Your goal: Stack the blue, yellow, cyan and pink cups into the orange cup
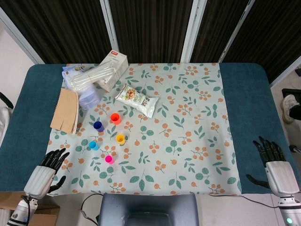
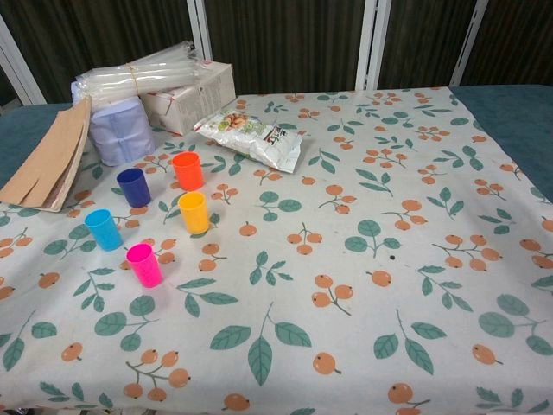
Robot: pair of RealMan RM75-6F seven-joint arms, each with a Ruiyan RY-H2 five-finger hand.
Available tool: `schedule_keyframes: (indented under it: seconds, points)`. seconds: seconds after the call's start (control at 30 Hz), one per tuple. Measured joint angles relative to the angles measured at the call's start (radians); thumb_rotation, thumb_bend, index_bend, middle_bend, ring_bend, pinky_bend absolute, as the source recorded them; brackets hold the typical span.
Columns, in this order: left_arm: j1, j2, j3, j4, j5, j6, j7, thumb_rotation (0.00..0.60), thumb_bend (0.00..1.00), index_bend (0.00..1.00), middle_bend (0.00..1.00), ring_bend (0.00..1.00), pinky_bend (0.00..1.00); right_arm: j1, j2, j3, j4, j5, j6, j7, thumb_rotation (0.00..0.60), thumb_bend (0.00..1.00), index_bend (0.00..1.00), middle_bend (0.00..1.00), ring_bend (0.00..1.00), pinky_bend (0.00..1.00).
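Cups stand apart, unstacked: orange cup [image 2: 187, 169], blue cup [image 2: 134, 187], yellow cup [image 2: 193, 212], cyan cup [image 2: 104, 229], pink cup [image 2: 144, 264]. Left hand [image 1: 46, 170] and right hand [image 1: 274, 164] rest empty, fingers spread.

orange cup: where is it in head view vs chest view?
Head view: orange cup sits left of centre on the floral cloth, just below-left of the snack bag.
Chest view: orange cup is upper left, behind the yellow cup, right of the blue cup.
Shared landmark: the snack bag, up-right of it in both.
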Motion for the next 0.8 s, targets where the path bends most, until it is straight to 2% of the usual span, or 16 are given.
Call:
schedule_keyframes:
  seconds: [0.2, 0.23, 0.3, 0.37, 0.4, 0.43, 0.5, 0.53, 0.57, 0.63, 0.67, 0.8]
  points:
    - [-0.013, -0.006, -0.002, 0.005, 0.008, -0.012, -0.009, 0.600, 0.39, 0.00, 0.00, 0.00, 0.12, -0.008, 0.006, 0.000, 0.000, 0.001, 0.014, 0.008, 0.600, 0.18, 0.00, 0.00, 0.00, 0.00]
    - [-0.016, -0.011, -0.006, 0.009, 0.011, -0.009, -0.014, 0.600, 0.39, 0.00, 0.00, 0.01, 0.14, -0.010, 0.006, 0.000, 0.000, 0.001, 0.017, 0.010, 0.600, 0.17, 0.00, 0.00, 0.00, 0.00]
    - [-0.024, -0.027, -0.023, 0.018, 0.011, -0.002, -0.027, 0.600, 0.39, 0.00, 0.04, 0.09, 0.26, -0.011, 0.006, 0.002, 0.001, 0.002, 0.022, 0.009, 0.600, 0.17, 0.00, 0.00, 0.00, 0.00]
    - [-0.039, -0.048, -0.051, 0.025, 0.006, 0.002, -0.036, 0.600, 0.39, 0.00, 0.17, 0.27, 0.48, -0.010, 0.006, 0.002, 0.002, 0.005, 0.016, 0.008, 0.600, 0.17, 0.00, 0.00, 0.00, 0.00]
    - [-0.048, -0.058, -0.066, 0.027, 0.001, 0.001, -0.039, 0.600, 0.39, 0.00, 0.28, 0.40, 0.64, -0.009, 0.005, 0.004, 0.002, 0.008, 0.013, 0.006, 0.600, 0.17, 0.00, 0.00, 0.00, 0.00]
    - [-0.061, -0.068, -0.082, 0.029, -0.004, -0.002, -0.042, 0.600, 0.39, 0.00, 0.35, 0.49, 0.73, -0.008, 0.004, 0.005, 0.003, 0.011, 0.010, 0.004, 0.600, 0.17, 0.00, 0.00, 0.00, 0.00]
    - [-0.095, -0.088, -0.118, 0.029, -0.027, -0.025, -0.057, 0.600, 0.39, 0.02, 0.62, 0.79, 0.96, -0.005, 0.000, 0.007, 0.002, 0.015, 0.005, -0.001, 0.600, 0.17, 0.00, 0.00, 0.00, 0.00]
    - [-0.110, -0.096, -0.134, 0.028, -0.043, -0.042, -0.066, 0.600, 0.39, 0.03, 0.69, 0.85, 0.98, -0.004, -0.001, 0.008, 0.002, 0.016, 0.004, -0.004, 0.600, 0.17, 0.00, 0.00, 0.00, 0.00]
    - [-0.130, -0.108, -0.155, 0.026, -0.070, -0.070, -0.079, 0.600, 0.39, 0.08, 0.84, 0.95, 1.00, -0.004, -0.003, 0.009, 0.002, 0.018, 0.003, -0.006, 0.600, 0.17, 0.00, 0.00, 0.00, 0.00]
    - [-0.160, -0.125, -0.188, 0.024, -0.121, -0.121, -0.097, 0.600, 0.39, 0.14, 0.96, 1.00, 1.00, -0.003, -0.005, 0.011, 0.002, 0.022, 0.002, -0.010, 0.600, 0.17, 0.00, 0.00, 0.00, 0.00]
    - [-0.181, -0.135, -0.209, 0.022, -0.160, -0.161, -0.105, 0.600, 0.39, 0.17, 0.99, 1.00, 1.00, -0.002, -0.006, 0.014, 0.002, 0.026, 0.001, -0.013, 0.600, 0.17, 0.00, 0.00, 0.00, 0.00]
    - [-0.256, -0.168, -0.273, 0.016, -0.306, -0.303, -0.098, 0.600, 0.38, 0.21, 1.00, 1.00, 1.00, 0.003, -0.011, 0.019, 0.003, 0.040, -0.011, -0.022, 0.600, 0.17, 0.00, 0.00, 0.00, 0.00]
